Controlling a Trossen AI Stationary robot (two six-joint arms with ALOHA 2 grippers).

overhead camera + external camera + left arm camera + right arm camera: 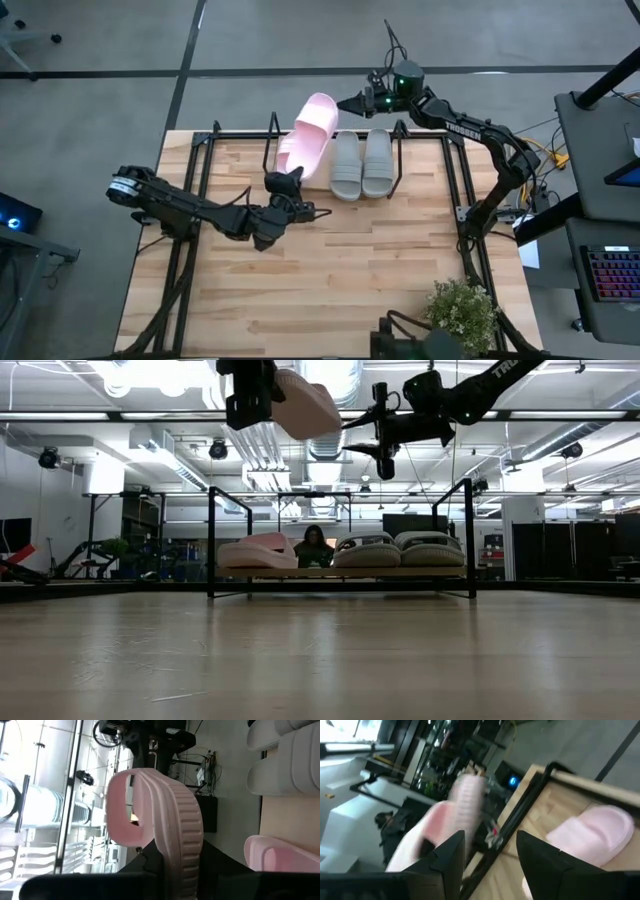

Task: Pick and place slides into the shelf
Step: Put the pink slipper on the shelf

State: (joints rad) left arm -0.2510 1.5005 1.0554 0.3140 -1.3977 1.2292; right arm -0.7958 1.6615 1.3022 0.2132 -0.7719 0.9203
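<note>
Above shelf point(425, 140): left claw point(290, 183) gripping raised pink slide point(312, 135).

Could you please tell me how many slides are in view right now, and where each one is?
4: two grey slides and one pink slide on the shelf; another pink slide held up by the left gripper.

Pink slide point(427, 837) blurred; person point(314, 546) half-hidden behind shelf point(340, 571)

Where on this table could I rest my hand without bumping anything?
The bare butcher-block tabletop between the low wood-and-black-metal shelf, the left arm and the green potted plant. The shelf is crowded: a pale pink foam slide, two light grey foam slides, one narrow gap between them.
</note>
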